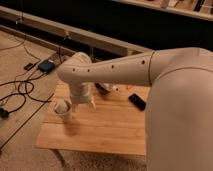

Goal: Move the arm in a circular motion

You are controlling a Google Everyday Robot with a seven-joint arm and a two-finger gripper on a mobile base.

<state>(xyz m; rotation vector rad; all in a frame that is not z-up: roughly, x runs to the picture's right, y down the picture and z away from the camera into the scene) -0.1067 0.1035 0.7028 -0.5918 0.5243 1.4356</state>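
The cream-white arm [125, 72] of thick rounded tube segments with small dark holes reaches from the lower right across the wooden table [105, 130] to the left. It bends down at an elbow and narrows to the gripper [82, 104], which hangs well above the table's left part. A small white paper cup [63, 108] stands on the table right beside the gripper, to its left.
A dark flat object [136, 101] lies on the table to the right of the gripper. Another small dark and white item [106, 88] lies behind the arm. Black cables [20, 92] and a dark box [46, 65] lie on the carpet to the left. A low ledge runs behind.
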